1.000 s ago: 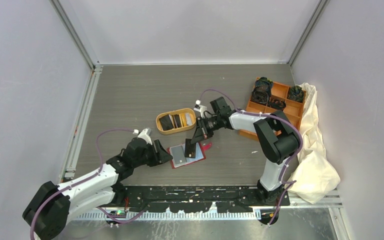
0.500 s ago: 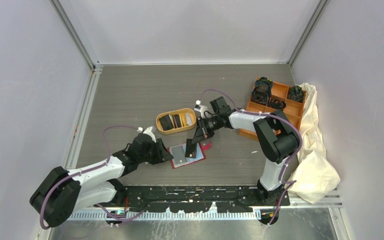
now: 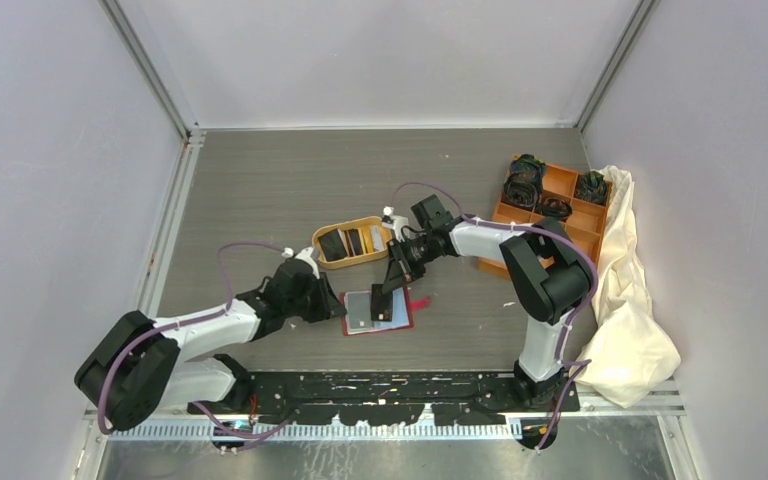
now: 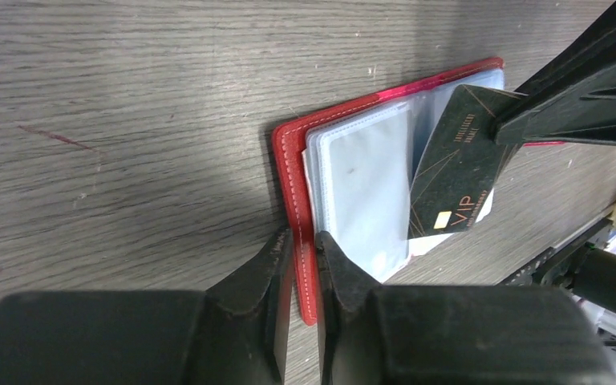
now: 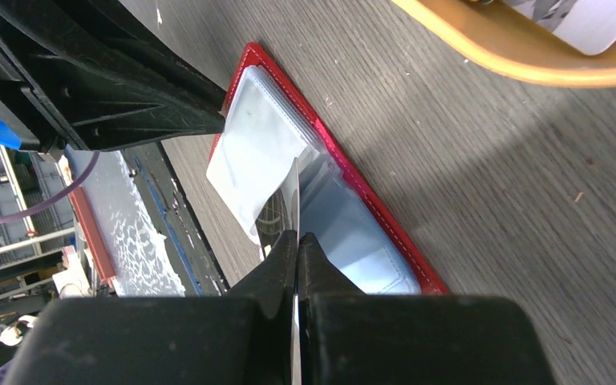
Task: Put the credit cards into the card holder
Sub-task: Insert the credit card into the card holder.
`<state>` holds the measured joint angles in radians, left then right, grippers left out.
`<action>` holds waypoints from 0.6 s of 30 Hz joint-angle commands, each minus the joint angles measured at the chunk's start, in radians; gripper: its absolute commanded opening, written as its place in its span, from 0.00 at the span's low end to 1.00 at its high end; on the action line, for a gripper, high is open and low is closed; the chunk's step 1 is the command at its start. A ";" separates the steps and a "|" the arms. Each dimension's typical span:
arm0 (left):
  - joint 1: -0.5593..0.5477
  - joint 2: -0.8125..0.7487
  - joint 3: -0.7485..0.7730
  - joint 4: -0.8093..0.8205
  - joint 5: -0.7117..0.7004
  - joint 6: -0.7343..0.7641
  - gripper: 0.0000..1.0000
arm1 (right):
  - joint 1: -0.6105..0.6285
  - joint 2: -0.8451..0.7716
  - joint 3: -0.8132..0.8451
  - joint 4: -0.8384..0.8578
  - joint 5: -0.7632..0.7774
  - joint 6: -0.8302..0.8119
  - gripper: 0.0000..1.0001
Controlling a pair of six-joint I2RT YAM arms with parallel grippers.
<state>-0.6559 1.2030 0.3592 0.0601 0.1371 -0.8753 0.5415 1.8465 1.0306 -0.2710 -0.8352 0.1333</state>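
Clearly, one red card holder (image 3: 362,314) lies open and flat on the table (image 3: 260,190), with its pale sleeves facing up. One black card (image 4: 449,176) with gold print is clamped in the tips of the right gripper (image 5: 297,237), whose jaws are pressed together on it. The free end of the card reaches the sleeves directly in front of this gripper, near the middle fold; whether it is inside a pocket I cannot tell. The left gripper (image 4: 301,241) is at the opposite side of the card holder. The red border of the cover runs into the narrow gap between its two fingers (image 4: 277,265), which are almost together, but I cannot tell whether they really pinch it. Just behind the right gripper stands one orange oval tray (image 3: 316,238) with more credit cards (image 3: 345,243) inside. Some are black and one is whitish, but they overlap, so I cannot count them exactly. Well apart, on the right side of this gripper, is one orange box (image 3: 560,183) with square compartments, several of them holding black coiled bands (image 3: 525,180). Beside the box lies one pale cloth (image 3: 628,300). In the right wrist view the held card shows only as a thin line.
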 commanded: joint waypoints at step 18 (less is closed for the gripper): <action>-0.002 -0.005 0.030 -0.031 -0.006 0.048 0.09 | 0.006 -0.020 -0.038 0.055 0.090 0.107 0.01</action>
<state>-0.6548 1.2552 0.3920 0.0509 0.1421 -0.8539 0.5415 1.8523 1.0229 -0.2863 -0.8062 0.1776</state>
